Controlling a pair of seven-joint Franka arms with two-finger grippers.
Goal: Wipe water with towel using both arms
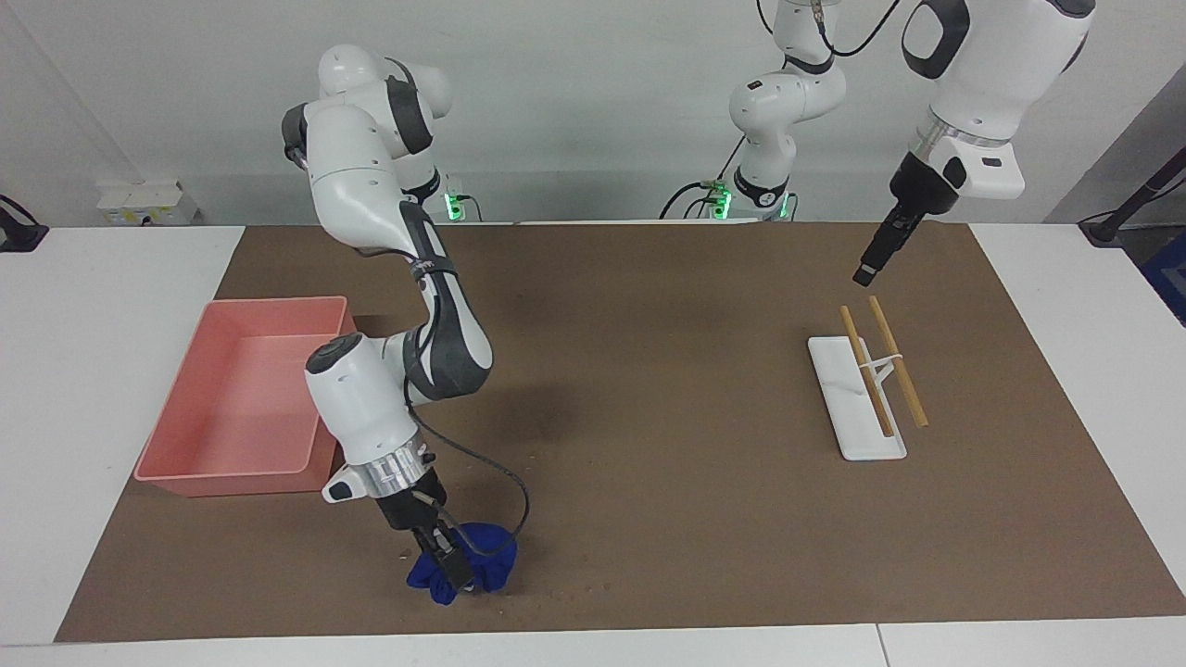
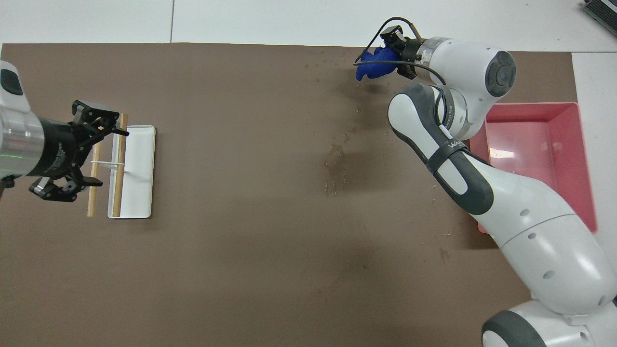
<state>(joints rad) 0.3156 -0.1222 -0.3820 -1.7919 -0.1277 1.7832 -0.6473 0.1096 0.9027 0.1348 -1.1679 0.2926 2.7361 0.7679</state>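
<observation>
I see the brown surface (image 1: 649, 389) with the pink tray (image 1: 236, 468) at the right arm's end. White holder (image 1: 848, 408) with two wooden sticks (image 1: 897, 361) sits at the left arm's end. Right gripper (image 1: 451, 565) is down on the towel (image 1: 486, 556), fingers pinching it, farther from the robots than the tray. Left gripper (image 1: 864, 273) waits above the sticks; can't tell its fingers' state.
</observation>
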